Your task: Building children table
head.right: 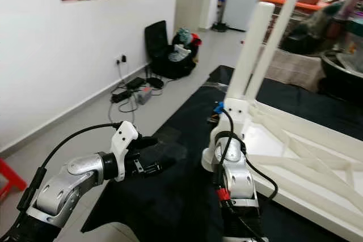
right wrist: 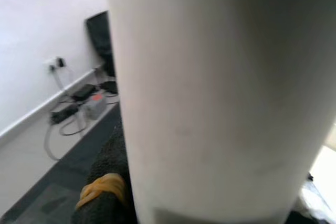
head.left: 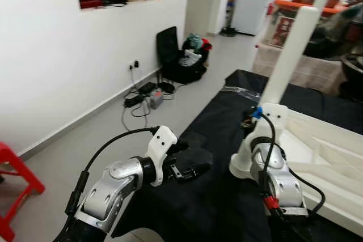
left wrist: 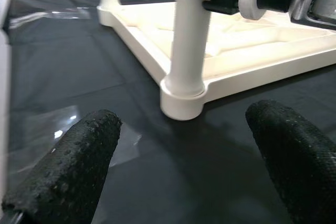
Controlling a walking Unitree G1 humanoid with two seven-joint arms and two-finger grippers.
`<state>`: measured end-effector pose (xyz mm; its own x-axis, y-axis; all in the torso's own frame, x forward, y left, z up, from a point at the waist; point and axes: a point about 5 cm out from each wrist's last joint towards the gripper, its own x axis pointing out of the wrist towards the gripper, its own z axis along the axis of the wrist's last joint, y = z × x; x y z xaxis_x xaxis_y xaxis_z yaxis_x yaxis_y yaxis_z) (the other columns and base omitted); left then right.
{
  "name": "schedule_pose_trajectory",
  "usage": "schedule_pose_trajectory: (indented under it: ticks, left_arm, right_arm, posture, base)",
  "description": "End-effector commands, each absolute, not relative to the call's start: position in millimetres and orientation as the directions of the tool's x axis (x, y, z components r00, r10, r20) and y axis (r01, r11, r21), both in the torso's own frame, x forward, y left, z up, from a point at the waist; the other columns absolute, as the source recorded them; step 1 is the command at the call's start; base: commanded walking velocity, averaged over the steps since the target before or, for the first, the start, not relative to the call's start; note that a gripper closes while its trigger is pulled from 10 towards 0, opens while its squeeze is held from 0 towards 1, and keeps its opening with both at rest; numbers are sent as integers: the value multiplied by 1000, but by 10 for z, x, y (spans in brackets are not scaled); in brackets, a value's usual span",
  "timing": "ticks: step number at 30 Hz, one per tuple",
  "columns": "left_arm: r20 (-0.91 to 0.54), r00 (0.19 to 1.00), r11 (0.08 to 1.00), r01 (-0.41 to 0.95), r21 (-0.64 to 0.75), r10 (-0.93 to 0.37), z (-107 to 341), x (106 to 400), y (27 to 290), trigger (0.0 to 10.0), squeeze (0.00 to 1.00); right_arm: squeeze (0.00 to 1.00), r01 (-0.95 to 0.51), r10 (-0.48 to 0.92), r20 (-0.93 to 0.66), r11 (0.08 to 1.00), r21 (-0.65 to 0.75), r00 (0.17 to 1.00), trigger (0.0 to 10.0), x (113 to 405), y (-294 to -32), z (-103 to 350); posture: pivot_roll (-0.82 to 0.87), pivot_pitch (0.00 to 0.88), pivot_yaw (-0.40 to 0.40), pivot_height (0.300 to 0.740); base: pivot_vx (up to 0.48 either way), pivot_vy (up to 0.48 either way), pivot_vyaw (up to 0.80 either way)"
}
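Two silver arms are reaching out from the lower edge of the head views. Left gripper [head.left: 190,169] is hovering over the black sheet [head.left: 215,140], its fingers [left wrist: 68,166] spread apart with nothing between them, pointing toward the table's near corner. Right gripper [head.left: 256,118] is sitting up against the white leg [head.left: 289,55], which is standing upright in the corner socket of the overturned white table [head.left: 323,157]. In the right wrist view the leg is blocking almost everything, and only one dark finger [right wrist: 105,182] with a yellow band is peeking past it, so I cannot tell whether those fingers are clamping the leg or merely lying beside it. A second leg [head.right: 277,32] is rising behind the first, and the table's far side is running out of the picture.

No readable writing is showing anywhere. The sheet is lying on a work table above a pale grey floor [head.left: 102,128]. Cables [head.left: 139,97] are trailing from a wall socket, a black bag [head.left: 181,63] is leaning by the white wall, and a red stool [head.left: 14,185] is being cut off at the edge.
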<state>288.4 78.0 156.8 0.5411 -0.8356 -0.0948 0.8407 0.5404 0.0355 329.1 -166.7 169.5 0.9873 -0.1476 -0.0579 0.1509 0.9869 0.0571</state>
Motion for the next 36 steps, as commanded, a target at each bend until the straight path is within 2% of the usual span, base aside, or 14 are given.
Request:
schedule_pose_trajectory:
  ticks: [1,5,6,8,9,14,15,21,23,26,27,31,32,36]
  left_arm:
    - [-104,540,538,842,49,-835,1563,2890,778,10000,0]
    - [-104,540,538,841,50,-835,1564,2890,785,10000,0]
    - [-104,540,538,842,50,-835,1563,2889,788,10000,0]
    - [-104,540,537,842,49,-836,1563,2889,790,10000,0]
    - [-104,538,536,843,50,-836,1562,2890,788,10000,0]
    - [-104,535,532,845,53,-838,1565,2897,777,10000,0]
    - [-102,536,533,844,57,-838,1574,2905,779,10000,0]
    - [-98,542,538,840,67,-834,1588,2917,796,10000,0]
    - [-64,622,617,783,86,-780,1650,3035,881,10000,0]
    - [-64,622,617,783,86,-780,1650,3035,881,10000,0]
    - [-38,661,655,749,98,-750,1696,3102,914,10000,0]
    - [-10,692,688,719,100,-721,1727,3147,941,10000,0]
    - [-10,692,688,719,100,-721,1727,3147,941,10000,0]
    - [-10,702,700,711,67,-712,1707,3140,964,10000,0]
  right_arm:
    - [1000,89,-77,-138,992,85,987,10000,3286,-1614,1522]
    - [1000,52,-43,-71,990,134,997,10000,3307,-1587,1666]
    - [125,-2,7,-34,990,144,999,10000,3301,-1550,1734]
    - [125,-37,39,-11,988,148,999,10000,3288,-1522,1779]
    - [0,-85,82,28,987,137,996,10000,3270,-1500,1851]
    - [0,-145,138,70,983,115,988,10000,3244,-1486,1937]
    - [1000,-155,144,89,979,133,986,10000,3233,-1506,1950]
    - [1000,-182,165,121,973,141,979,10000,3199,-1515,1970]
    - [1000,-232,226,111,972,42,968,10000,3096,-1535,1903]
    - [1000,-232,226,111,972,42,968,10000,3096,-1535,1903]
    - [1000,-191,192,81,981,-18,978,10000,3045,-1685,1833]
    - [1000,-133,137,66,989,-58,988,10000,2967,-1891,1827]
    - [1000,-133,137,66,989,-58,988,10000,2967,-1891,1827]
    - [1000,-217,226,74,970,-107,971,10000,2656,-1961,1899]
  posture:
    - [85,0,-94,740]
    - [86,0,-94,740]
    - [83,0,-92,740]
    - [83,0,-91,740]
    - [80,0,-88,740]
    - [81,0,-86,740]
    - [84,0,-85,740]
    - [86,0,-82,740]
    - [78,0,-75,740]
    - [78,0,-75,740]
    - [68,0,-65,740]
    - [55,0,-56,740]
    - [55,0,-56,740]
    - [26,0,-37,740]
  base:
    - [0,0,0]
    - [0,0,0]
    - [0,0,0]
    - [0,0,0]
    - [0,0,0]
    - [0,0,0]
    - [0,0,0]
    - [0,0,0]
    - [0,0,0]
    - [0,0,0]
    - [0,0,0]
    - [0,0,0]
    - [0,0,0]
    - [0,0,0]
